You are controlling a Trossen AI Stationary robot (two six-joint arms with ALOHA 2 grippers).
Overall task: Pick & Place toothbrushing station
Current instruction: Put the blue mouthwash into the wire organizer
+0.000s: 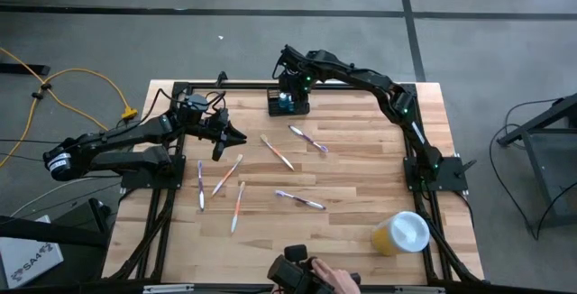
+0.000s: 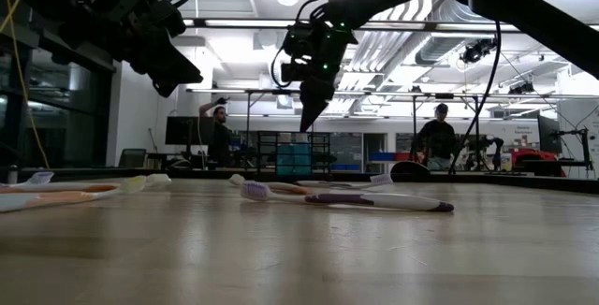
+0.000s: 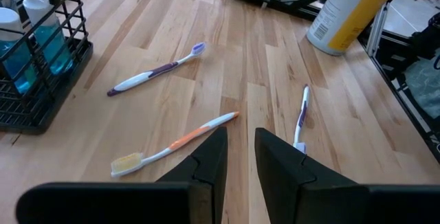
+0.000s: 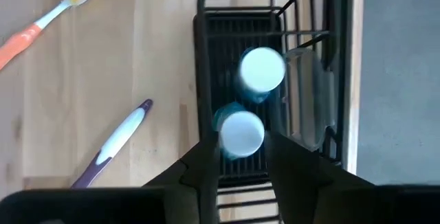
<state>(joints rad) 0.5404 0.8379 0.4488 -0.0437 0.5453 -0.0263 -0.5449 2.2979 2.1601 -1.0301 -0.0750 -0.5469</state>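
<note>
Toothbrushing station (image 1: 288, 104), a small black wire caddy, is seen at the far edge of the wooden table (image 1: 361, 186), near the middle of that edge. Two blue bottles with white caps (image 4: 242, 133) are held inside it, standing upright. The right gripper (image 1: 290, 85) is positioned directly above the caddy, pointing down into it. In the right wrist view its two fingers (image 4: 292, 165) are spread apart, with the nearer white cap showing in the gap between them; nothing is seen to be pinched, and whether the fingertips touch the caddy cannot be told. In the low view the right gripper (image 2: 310, 108) is raised clear of the table surface.

The left gripper (image 1: 225, 135) is held above the left part of the table, well apart from the caddy. Its fingers (image 3: 280, 162) are parted by a narrow gap and nothing is held between them. The caddy (image 3: 34, 80) is seen off to one side in the left wrist view.

Several toothbrushes are scattered on the table: an orange one (image 1: 278, 152), a purple one (image 1: 308, 138) near the caddy, another purple one (image 1: 300, 200) nearer the front, and three more (image 1: 219, 186) below the left gripper. A yellow cup with a white lid (image 1: 402, 233) lies at the front right. A hand (image 1: 341, 282) is seen at the front edge of the table.
</note>
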